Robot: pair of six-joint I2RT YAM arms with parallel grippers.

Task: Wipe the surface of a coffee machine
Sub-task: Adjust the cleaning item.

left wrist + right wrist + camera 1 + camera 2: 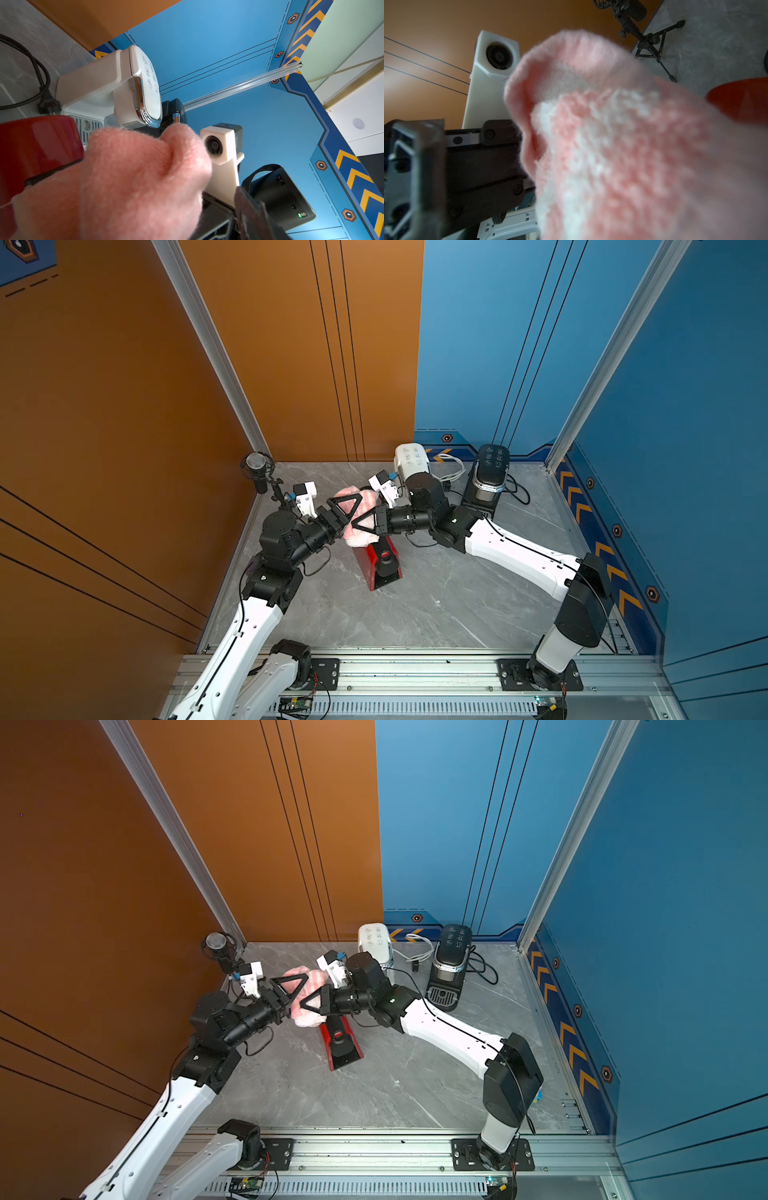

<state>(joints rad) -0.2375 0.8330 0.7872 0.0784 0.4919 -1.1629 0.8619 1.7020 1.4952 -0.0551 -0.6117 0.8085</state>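
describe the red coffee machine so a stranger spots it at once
Find the grey marble table, with the white machine and the black machine by its back wall. Nearer the middle sits the red coffee machine, one end under a pink cloth; it alone is red and stands clear of the wall.

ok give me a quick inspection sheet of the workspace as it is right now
surface: grey marble tabletop
job's things: pink cloth held over the red coffee machine, contact unclear
clutter: white coffee machine and black coffee machine at the back, microphone in the back corner
grippers: right gripper shut on the cloth; left gripper at the cloth, grip unclear
cables: white cable and black cable loose beside the back machines
surroundings: orange wall, blue wall, metal rail in front
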